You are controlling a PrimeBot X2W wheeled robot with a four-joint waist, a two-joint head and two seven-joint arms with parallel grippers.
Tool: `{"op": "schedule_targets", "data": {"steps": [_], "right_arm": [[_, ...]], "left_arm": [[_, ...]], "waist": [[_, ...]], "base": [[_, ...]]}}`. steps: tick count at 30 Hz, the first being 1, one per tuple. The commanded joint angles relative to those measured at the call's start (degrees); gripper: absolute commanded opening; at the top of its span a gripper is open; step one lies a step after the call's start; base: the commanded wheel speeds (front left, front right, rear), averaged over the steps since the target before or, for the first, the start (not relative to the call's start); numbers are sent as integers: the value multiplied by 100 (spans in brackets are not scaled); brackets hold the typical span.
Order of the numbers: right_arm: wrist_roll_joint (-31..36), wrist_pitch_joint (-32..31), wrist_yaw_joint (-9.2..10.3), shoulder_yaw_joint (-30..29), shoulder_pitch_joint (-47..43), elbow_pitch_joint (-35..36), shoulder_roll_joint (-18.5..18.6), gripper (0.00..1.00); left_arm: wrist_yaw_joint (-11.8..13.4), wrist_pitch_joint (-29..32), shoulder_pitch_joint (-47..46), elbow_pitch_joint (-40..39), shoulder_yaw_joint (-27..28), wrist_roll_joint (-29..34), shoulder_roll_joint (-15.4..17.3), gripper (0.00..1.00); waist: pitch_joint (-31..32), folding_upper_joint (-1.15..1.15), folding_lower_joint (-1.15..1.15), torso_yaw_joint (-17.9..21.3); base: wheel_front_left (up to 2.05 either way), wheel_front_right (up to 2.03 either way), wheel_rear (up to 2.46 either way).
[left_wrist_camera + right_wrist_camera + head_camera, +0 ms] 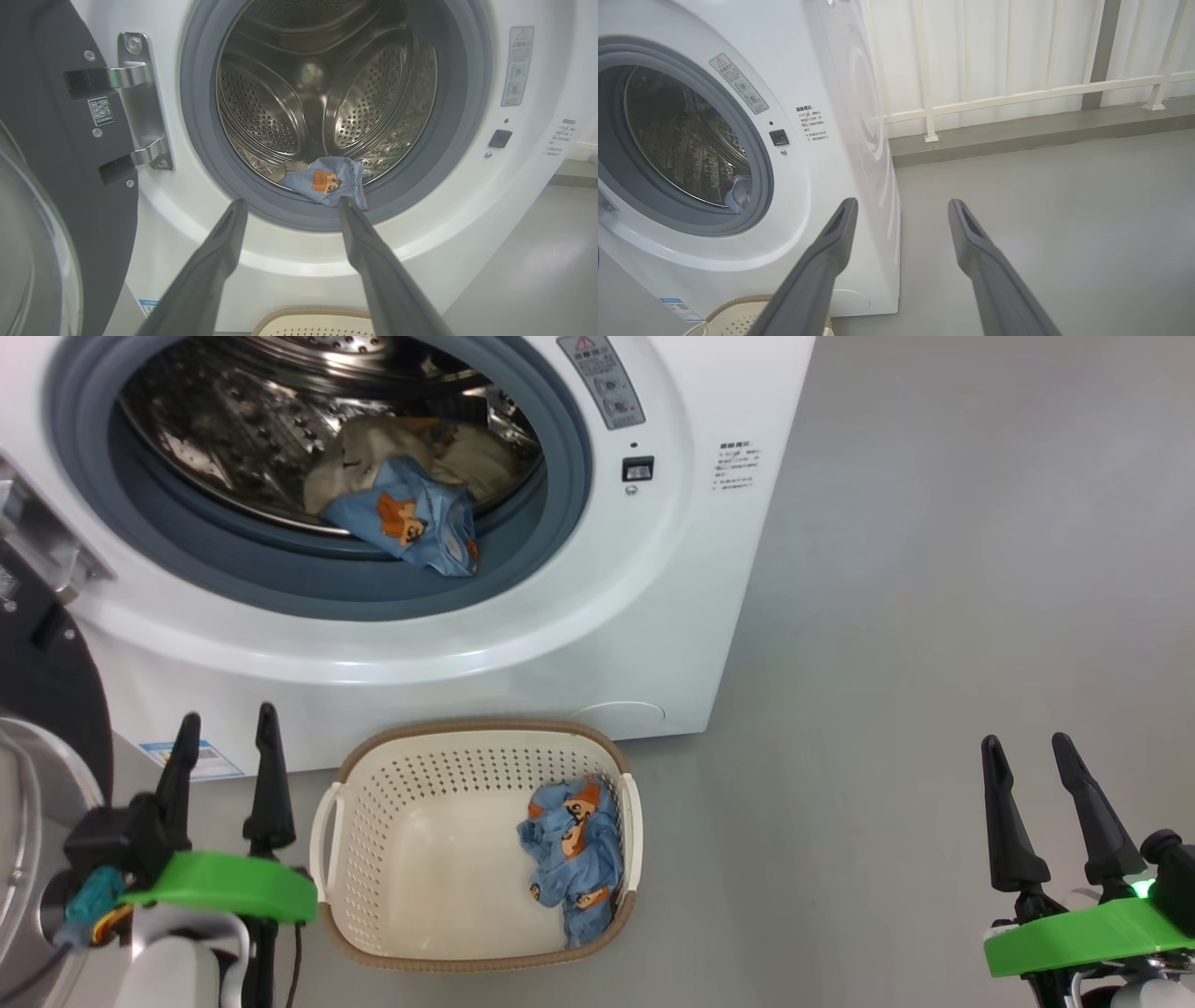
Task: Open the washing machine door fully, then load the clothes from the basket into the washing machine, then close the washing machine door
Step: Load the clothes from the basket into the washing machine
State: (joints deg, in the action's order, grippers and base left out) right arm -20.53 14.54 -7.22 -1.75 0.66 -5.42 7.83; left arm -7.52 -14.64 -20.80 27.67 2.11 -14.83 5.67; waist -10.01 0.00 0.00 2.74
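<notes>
Bare laundry area: a white front-loading washing machine (822, 154) stands on a smooth grey floor (1064, 210), a cream basket (448, 775) before it, a white railing (1017, 96) and pale vertical panels (994, 46) beyond.

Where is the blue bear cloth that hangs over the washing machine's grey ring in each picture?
Head view: the blue bear cloth sits upper middle, draped over the bottom of the grey ring.
Left wrist view: near the centre, at the ring's bottom edge.
Right wrist view: a pale blue lump at middle left, low in the opening.
Shared landmark: the small black latch square, right of the opening.
</notes>
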Motion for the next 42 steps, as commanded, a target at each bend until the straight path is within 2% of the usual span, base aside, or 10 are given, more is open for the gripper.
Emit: {"op": "schedule_targets", "data": {"steps": [1, 8, 21, 33, 42], "right_arm": [[73, 46, -26, 105, -9, 135, 140, 100], [60, 46, -26, 65, -217, 136, 208, 100], [66, 46, -26, 19, -351, 160, 244, 100], [77, 46, -26, 7, -356, 188, 212, 100], [75, 46, -26, 12, -162, 211, 124, 100]], "left_arm": [[4, -36, 113, -248, 158, 63, 120, 100], [4, -36, 823, -873, 237, 107, 131, 100], [4, -36, 1667, -1603, 403, 175, 21, 100], [3, -36, 1811, -1709, 390, 156, -40, 100], [3, -36, 1676, -1456, 236, 67, -89, 100]], "waist": [[106, 0, 0, -87], [320, 0, 0, -167], [357, 0, 0, -187], [303, 0, 0, -151], [34, 0, 0, -20]], "base": [[0, 0, 0], [0, 0, 0], [0, 0, 0], [0, 0, 0], [0, 0, 0]]}}
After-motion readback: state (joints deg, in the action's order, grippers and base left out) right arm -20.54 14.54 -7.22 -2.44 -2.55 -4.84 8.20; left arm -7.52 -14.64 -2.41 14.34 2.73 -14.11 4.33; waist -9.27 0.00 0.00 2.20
